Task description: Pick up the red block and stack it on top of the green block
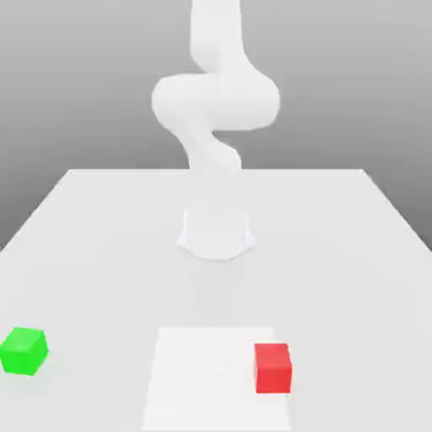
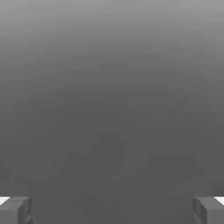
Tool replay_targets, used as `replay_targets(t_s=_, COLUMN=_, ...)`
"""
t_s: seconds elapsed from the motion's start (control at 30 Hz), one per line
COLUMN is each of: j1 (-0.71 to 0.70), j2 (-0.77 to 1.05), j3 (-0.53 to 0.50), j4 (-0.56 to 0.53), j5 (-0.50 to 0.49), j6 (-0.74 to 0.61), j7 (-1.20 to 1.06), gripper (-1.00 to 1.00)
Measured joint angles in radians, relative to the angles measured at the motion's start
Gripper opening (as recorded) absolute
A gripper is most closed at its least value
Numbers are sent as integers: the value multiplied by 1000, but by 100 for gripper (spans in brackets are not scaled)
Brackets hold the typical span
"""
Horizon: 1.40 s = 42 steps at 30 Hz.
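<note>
The arm (image 1: 215, 101) is cut off by the exterior view's upper edge, above its base on the table (image 1: 101, 245). In the hand view, both fingertips (image 2: 15, 210) are cropped by the picture's edges, near the corners.

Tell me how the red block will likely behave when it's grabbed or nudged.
The red block looks like a flat-sided cube, so it should slide rather than roll. Squat shape: unlikely to tip. Its parallel faces probably suit a pinch, though the smooth surface may slip.
</note>
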Motion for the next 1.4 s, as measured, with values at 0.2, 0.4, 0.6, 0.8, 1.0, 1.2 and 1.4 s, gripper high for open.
replay_targets(t_s=0.2, j1=-9, j2=224, j3=56, j4=-88, j5=-24, j6=111, j7=58, gripper=0)
replay_targets(t_s=0.4, j1=-7, j2=442, j3=98, j4=-172, j5=-47, j6=219, j7=114, gripper=0)
replay_targets(t_s=0.6, j1=12, j2=659, j3=127, j4=-258, j5=-55, j6=327, j7=159, gripper=0)
replay_targets(t_s=0.8, j1=43, j2=874, j3=120, j4=-302, j5=-68, j6=461, j7=195, gripper=0)
replay_targets(t_s=1.0, j1=85, j2=1007, j3=68, j4=-284, j5=-116, j6=571, j7=232, gripper=-100)
replay_targets(t_s=1.2, j1=78, j2=984, j3=77, j4=-288, j5=-108, j6=552, j7=226, gripper=-100)
replay_targets(t_s=1.4, j1=30, j2=816, j3=92, j4=-305, j5=-28, j6=401, j7=163, gripper=-100)
